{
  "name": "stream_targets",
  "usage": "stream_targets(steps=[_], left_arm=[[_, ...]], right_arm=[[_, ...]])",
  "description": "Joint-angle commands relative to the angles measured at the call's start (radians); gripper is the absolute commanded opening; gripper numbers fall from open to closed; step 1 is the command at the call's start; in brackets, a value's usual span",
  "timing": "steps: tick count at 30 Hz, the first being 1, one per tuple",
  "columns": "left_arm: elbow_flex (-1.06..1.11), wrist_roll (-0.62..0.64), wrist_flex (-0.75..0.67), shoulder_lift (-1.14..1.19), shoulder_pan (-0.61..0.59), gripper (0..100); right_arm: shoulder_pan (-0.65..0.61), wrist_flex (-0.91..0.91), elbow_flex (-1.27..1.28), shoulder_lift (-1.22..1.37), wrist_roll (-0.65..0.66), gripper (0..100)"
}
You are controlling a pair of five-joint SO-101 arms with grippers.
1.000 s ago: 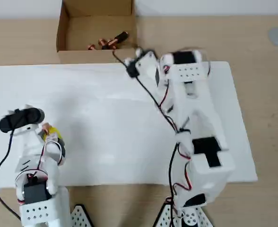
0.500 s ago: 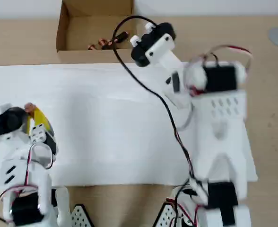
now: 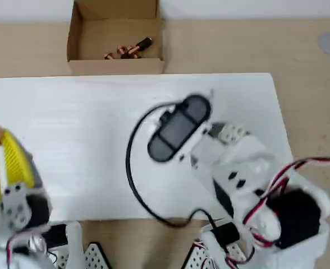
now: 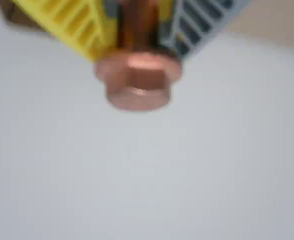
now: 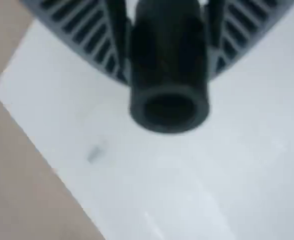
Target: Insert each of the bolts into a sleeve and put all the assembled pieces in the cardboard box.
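Left arm at lower left of the high view; left pincer (image 4: 139,22) clamped on a copper bolt (image 4: 138,82), head protruding past the tips. Right arm at lower right, leaning toward centre; right pincer (image 5: 168,30) grips a black sleeve (image 5: 168,65). Cardboard box (image 3: 75,45), upper left, holds assembled pieces (image 3: 127,50).

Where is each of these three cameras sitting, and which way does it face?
High view: fixed above the table, facing down on the white mat, the cardboard box, the left arm and the right arm.
Left wrist view: on the left wrist, facing the mat past the left pincer, which grips a copper bolt.
Right wrist view: on the right wrist, facing the mat past the right pincer, which grips a black sleeve.
Shared: the copper bolt shows from above and from the left wrist.
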Motion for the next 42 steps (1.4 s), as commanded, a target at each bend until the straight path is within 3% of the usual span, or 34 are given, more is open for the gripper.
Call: stream_targets(steps=[1, 9, 17, 21, 29, 36, 42], left_arm=[[-0.107, 0.005, -0.021, -0.001, -0.008, 1], [-0.218, 0.012, -0.021, -0.001, -0.008, 1], [-0.207, 0.221, -0.015, -0.001, -0.009, 1], [-0.121, 0.267, -0.021, -0.001, -0.009, 1], [0.037, 0.385, -0.094, -0.001, 0.002, 1], [0.091, 0.384, -0.137, 0.012, 0.292, 0], [0.094, 0.368, -0.107, 0.061, 0.453, 0]], right_arm=[[-0.027, -0.221, 0.18, -0.157, -0.009, 1.2], [-0.07, -0.796, 0.535, -0.509, -0.003, 1.2], [-0.3, -0.844, 0.868, -0.661, -0.009, 1.2], [-0.441, -0.878, 0.944, -0.661, -0.015, 1.2], [-0.591, -1.086, 1.055, -0.659, -0.256, 1.2], [-0.618, -1.158, 1.067, -0.659, -0.476, 1.2], [-0.618, -1.178, 1.125, -0.661, -0.617, 1.2]])
